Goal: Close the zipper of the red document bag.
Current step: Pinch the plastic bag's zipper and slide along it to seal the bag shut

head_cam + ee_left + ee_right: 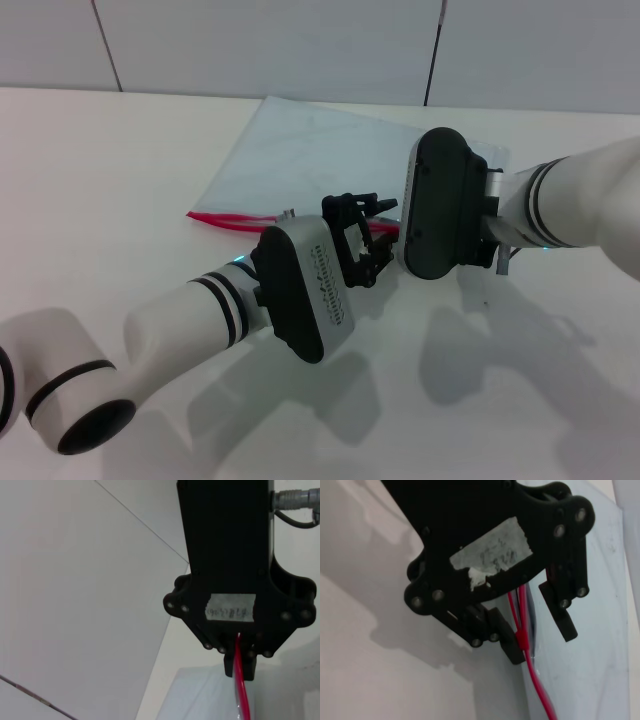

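Observation:
The red document bag (330, 150) lies flat on the white table, a pale blue-grey pouch with the zipper (235, 220) as a red strip along its near long edge. My left gripper (370, 240) reaches in from the lower left and stands open. In the right wrist view the left gripper (537, 640) has the zipper (540, 695) running between its fingers, with a thicker red piece close to one finger (509, 647). My right gripper (239, 669), seen in the left wrist view, is shut on the zipper (242, 695) at the bag's right end.
The white table (100, 180) stretches wide to the left and in front of the bag. Grey wall panels (300, 40) rise behind the table's far edge. The two arms meet closely over the bag's near right corner.

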### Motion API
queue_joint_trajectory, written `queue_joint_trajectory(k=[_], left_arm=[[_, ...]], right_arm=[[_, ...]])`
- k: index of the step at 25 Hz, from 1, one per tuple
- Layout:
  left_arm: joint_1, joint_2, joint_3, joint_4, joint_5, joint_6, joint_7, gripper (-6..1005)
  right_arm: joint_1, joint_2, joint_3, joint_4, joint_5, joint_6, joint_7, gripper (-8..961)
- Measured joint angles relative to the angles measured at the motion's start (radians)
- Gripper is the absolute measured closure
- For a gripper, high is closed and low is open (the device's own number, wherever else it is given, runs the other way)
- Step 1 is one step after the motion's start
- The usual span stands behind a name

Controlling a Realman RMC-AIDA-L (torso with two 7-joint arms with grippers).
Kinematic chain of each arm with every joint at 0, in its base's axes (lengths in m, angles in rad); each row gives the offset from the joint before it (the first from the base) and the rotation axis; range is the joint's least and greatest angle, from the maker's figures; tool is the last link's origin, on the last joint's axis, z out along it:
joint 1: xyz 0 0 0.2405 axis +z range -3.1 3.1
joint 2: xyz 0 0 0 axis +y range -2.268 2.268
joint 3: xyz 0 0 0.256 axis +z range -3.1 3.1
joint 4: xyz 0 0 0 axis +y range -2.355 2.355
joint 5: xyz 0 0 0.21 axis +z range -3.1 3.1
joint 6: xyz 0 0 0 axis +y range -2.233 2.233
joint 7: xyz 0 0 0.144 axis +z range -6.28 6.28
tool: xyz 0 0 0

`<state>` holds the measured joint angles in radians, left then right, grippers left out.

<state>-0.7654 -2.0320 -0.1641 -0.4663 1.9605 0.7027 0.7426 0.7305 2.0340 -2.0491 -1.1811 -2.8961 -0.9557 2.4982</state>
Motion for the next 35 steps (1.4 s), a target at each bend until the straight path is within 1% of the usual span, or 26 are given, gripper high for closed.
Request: queue_joint_trajectory(k=[10,25,35], left_arm=[[0.005,-0.001,0.001,-0.014,0.024,0.001,0.006,646],[0.022,-0.001,0.0,-0.005,0.026,0.002,0.001,648],[0.03,0.001,0.002,-0.002,0.026,0.002,0.0,653]], right_arm=[[0.013,0.0,-0.006,0.023,0.0,0.0,0.003,906],[0.017,0.0,-0.028,0.02,0.0,0.0,0.007,906],[0.016,0.0,-0.059,0.011,0.0,0.008,0.008,906]])
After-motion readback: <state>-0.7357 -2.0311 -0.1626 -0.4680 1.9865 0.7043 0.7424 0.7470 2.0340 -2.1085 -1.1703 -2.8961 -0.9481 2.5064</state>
